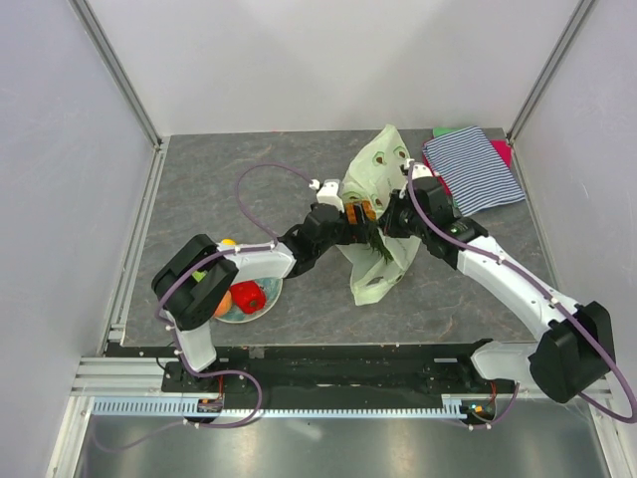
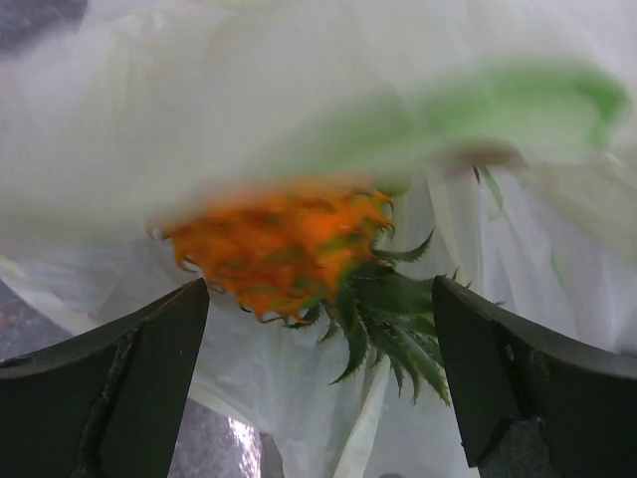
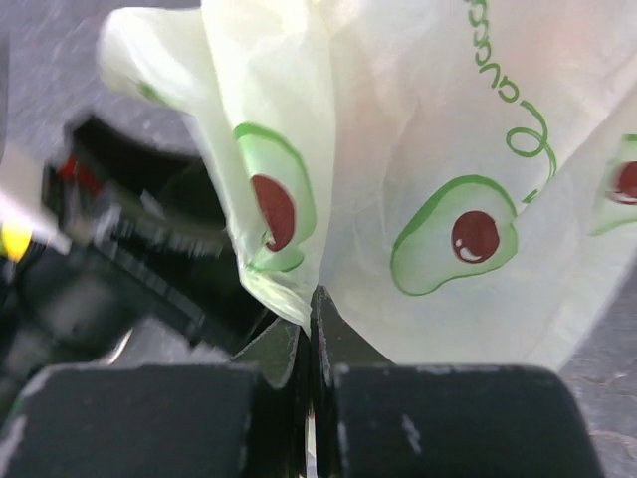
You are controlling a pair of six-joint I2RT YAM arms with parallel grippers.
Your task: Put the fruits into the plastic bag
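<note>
The pale green plastic bag (image 1: 378, 261) with avocado prints stands upright mid-table, its mouth towards the left. My left gripper (image 1: 350, 215) is at that mouth, and its jaws (image 2: 318, 339) are open. The orange pineapple (image 2: 289, 244) with green leaves is blurred, just beyond the fingertips and against the bag's inside; no finger touches it. It shows in the top view (image 1: 366, 211) too. My right gripper (image 1: 400, 221) is shut on the bag's edge (image 3: 289, 299) and holds it up. A red piece (image 1: 247, 296), an orange fruit (image 1: 221, 302) and a yellow one (image 1: 229, 242) lie on the plate (image 1: 271, 292).
A striped blue-white cloth (image 1: 476, 171) lies at the back right over pink and green items (image 1: 453, 130). The left arm's elbow hangs over the plate. A purple cable (image 1: 261, 171) loops above the table's left part. Walls close in the back and both sides.
</note>
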